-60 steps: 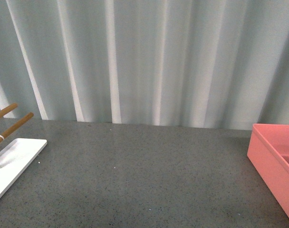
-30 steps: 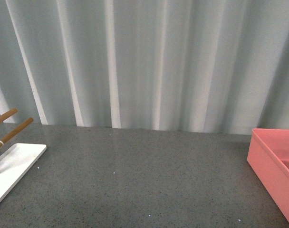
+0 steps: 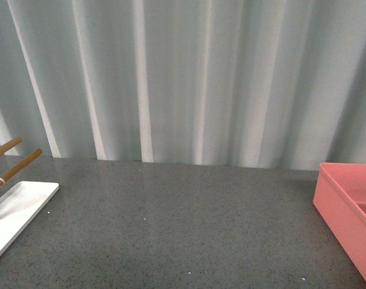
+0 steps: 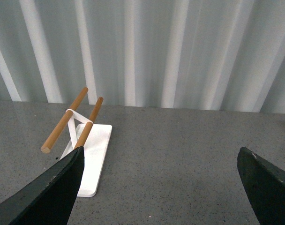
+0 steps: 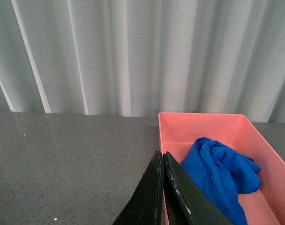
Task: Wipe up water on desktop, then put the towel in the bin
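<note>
Front view shifted slightly vs a second ago: the desktop's far edge sits lower, the rack and bin with it; no change over the last half second. No arm in the front view.

Towel [image 5: 221, 179] is bunched up inside the bin [image 5: 175, 126], lying on its floor, just beyond the right gripper [image 5: 163, 161] tips and off to one side. In the front view only a sliver of blue shows inside the bin [image 3: 339, 205] at the right edge.

Right gripper: fingers pressed together, nothing between them, tips over the bin's left wall, clear of the towel.

Left gripper [image 4: 159, 161]: fingers [image 4: 63, 180] spread wide, empty, raised above the desktop [image 4: 180, 154]. White rack with wooden pegs [image 4: 79, 136] stands on the desktop ahead of it, beyond one finger. Pleated curtain [image 3: 189, 72] behind everything.
</note>
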